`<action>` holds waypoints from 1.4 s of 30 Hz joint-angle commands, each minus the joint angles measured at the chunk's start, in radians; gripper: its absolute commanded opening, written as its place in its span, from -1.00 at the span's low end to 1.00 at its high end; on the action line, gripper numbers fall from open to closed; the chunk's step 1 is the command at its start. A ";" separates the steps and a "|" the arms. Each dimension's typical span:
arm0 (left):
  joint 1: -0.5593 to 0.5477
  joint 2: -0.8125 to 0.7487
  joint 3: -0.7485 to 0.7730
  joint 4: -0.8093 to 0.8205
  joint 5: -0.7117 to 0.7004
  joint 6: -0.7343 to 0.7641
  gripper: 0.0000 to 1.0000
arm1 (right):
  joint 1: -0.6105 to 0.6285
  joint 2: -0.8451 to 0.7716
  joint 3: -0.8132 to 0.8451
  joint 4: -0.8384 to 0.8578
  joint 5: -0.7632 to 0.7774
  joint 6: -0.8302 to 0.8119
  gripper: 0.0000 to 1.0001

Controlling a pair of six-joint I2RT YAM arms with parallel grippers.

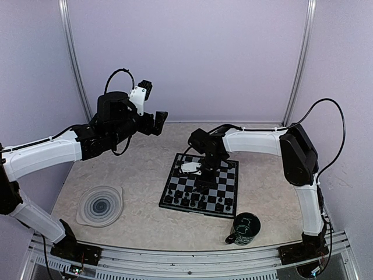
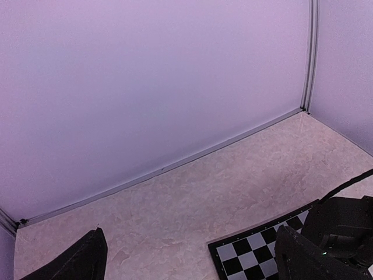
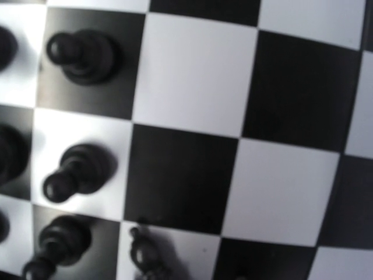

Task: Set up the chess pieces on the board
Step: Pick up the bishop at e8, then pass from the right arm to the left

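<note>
where the flat chequered board (image 1: pixel 228 184) lies, rounded black chess pieces (image 3: pixel 78 55) stand.

Walls (image 1: pixel 192 52): plain lilac panels, metal corner posts (image 1: pixel 74 58) (two visible)
Table (image 1: pixel 143 175): beige marbled top
Light: even, diffuse

**A:** Your board (image 1: pixel 226 177) is black and light grey checks, pieces (image 1: pixel 192 202) all black.
**B:** Yep, and you've got a dark green mug (image 1: pixel 245 228), a grey spiral plate (image 1: pixel 101 205), and that beige marbled table (image 1: pixel 143 169).
</note>
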 commanded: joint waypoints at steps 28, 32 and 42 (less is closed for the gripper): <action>0.031 0.127 0.025 0.150 0.564 -0.331 0.68 | -0.422 -0.251 -0.219 0.340 -0.980 0.224 -0.71; 0.024 0.220 0.017 0.291 0.784 -0.503 0.20 | -0.422 -0.267 -0.254 0.360 -1.001 0.238 -0.71; -0.058 0.399 0.133 0.224 0.790 -0.594 -0.06 | -0.422 -0.264 -0.266 0.340 -1.000 0.204 -0.70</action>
